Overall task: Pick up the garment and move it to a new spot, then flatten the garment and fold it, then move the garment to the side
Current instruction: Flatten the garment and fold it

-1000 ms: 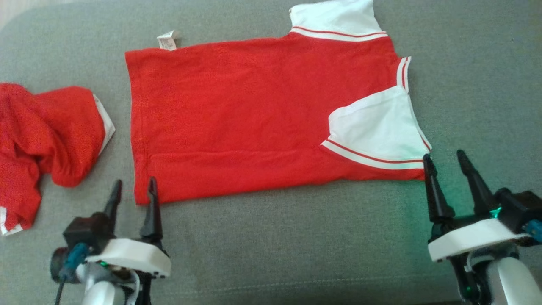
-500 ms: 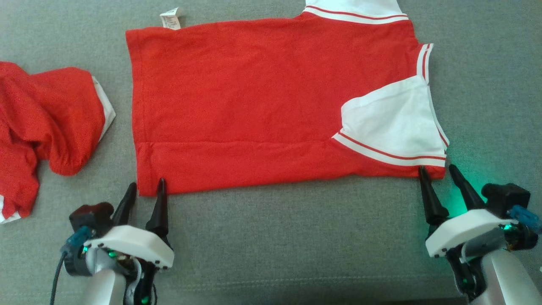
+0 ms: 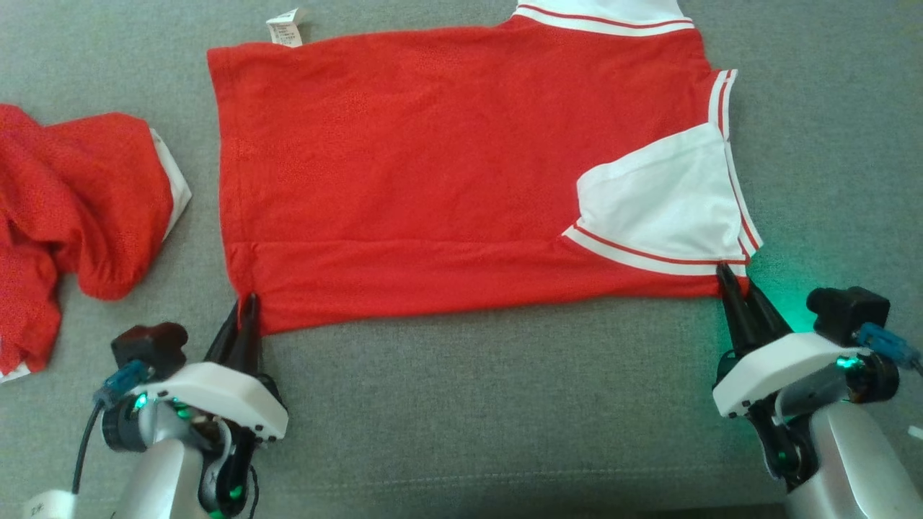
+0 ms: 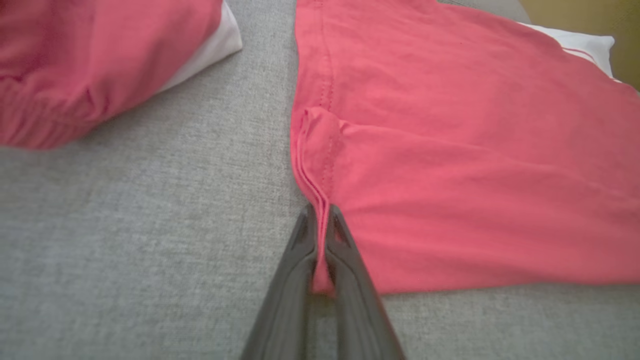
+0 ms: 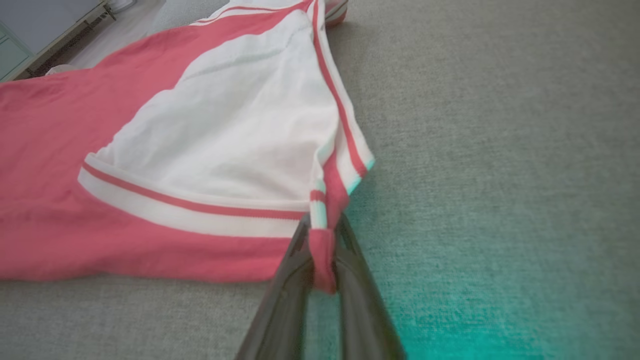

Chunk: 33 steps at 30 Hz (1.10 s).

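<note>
1. The red shirt [image 3: 404, 166], with white striped sleeves, lies spread flat across the upper middle of the head view on grey upholstery [image 3: 469, 404]. A crease runs along it close to the bottom edge.
2. The left gripper [image 3: 245, 317], at lower left, is pinched shut on the shirt's hem corner. The right gripper [image 3: 735, 288], at lower right, is clamped on the corner under the white sleeve [image 3: 656, 202]. Cloth shows between the fingers in both wrist views.
3. The fold seems to be in hand. Raise both corners together and level, hold the edge taut, and lay it squarely onto the edge at the top of the frame.
4. Both bites look thin, so a jerk could pull them free.
5. Steer clear of the crumpled red garment [image 3: 79, 202] at the left.
6. A white care tag [image 3: 283, 27] pokes out at the upper left. Its print is too small to read, and no brand shows.
</note>
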Available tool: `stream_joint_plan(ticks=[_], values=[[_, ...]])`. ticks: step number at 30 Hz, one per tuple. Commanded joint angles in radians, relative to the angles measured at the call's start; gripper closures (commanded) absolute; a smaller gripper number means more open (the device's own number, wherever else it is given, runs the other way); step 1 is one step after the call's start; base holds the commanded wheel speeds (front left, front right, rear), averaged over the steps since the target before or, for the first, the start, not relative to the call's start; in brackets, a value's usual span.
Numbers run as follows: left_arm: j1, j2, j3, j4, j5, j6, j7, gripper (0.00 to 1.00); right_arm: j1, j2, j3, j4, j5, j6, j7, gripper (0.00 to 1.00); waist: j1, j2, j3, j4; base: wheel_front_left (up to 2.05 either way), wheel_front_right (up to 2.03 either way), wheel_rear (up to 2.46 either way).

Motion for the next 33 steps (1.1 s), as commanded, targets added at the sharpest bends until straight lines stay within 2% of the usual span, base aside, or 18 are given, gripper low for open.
stream_joint_plan(ticks=[1, 17, 22, 23, 24, 25, 27, 33], values=[[0.013, 0.011, 0.015, -0.007, -0.001, 0.01, 0.012, 1.0, 0.013, -0.007, 0.017, -0.012, 0.006, -0.001, 0.01, 1.0, 0.0, 0.0, -0.005, 0.0, 0.0, 0.0, 0.0], [0.128, 0.059, 0.027, -0.108, -0.011, 0.047, 0.07, 1.0, 0.215, 0.03, -0.051, -0.181, 0.024, -0.001, 0.092, 1.0, 0.0, 0.0, -0.098, -0.007, 0.0, 0.0, 0.0], [0.156, 0.068, 0.021, -0.122, -0.015, 0.063, 0.121, 1.0, 0.267, 0.052, -0.063, -0.21, 0.025, -0.001, 0.118, 1.0, 0.0, 0.0, -0.112, -0.013, 0.0, 0.0, 0.0], [0.159, 0.069, 0.016, -0.123, -0.014, 0.065, 0.131, 0.8, 0.27, 0.056, -0.064, -0.213, 0.025, -0.001, 0.119, 0.64, 0.0, 0.0, -0.114, -0.014, 0.0, 0.0, 0.0], [0.162, 0.068, 0.016, -0.125, -0.013, 0.07, 0.135, 0.02, 0.272, 0.058, -0.065, -0.215, 0.025, -0.001, 0.12, 0.12, 0.0, 0.0, -0.116, -0.015, 0.0, 0.0, 0.0], [0.164, 0.068, 0.014, -0.127, -0.012, 0.075, 0.139, 0.0, 0.274, 0.061, -0.064, -0.215, 0.025, -0.001, 0.123, 0.0, 0.0, 0.0, -0.118, -0.016, 0.0, 0.0, 0.0], [0.169, 0.065, 0.015, -0.134, -0.011, 0.084, 0.136, 0.0, 0.274, 0.064, -0.057, -0.228, 0.021, -0.001, 0.113, 0.0, 0.0, 0.0, -0.124, -0.019, 0.0, 0.0, 0.0], [0.159, 0.063, 0.042, -0.226, 0.044, 0.153, 0.005, 0.0, 0.244, 0.06, -0.071, -0.329, -0.013, -0.001, 0.028, 0.0, 0.0, 0.0, -0.145, -0.024, 0.0, 0.0, 0.0]])
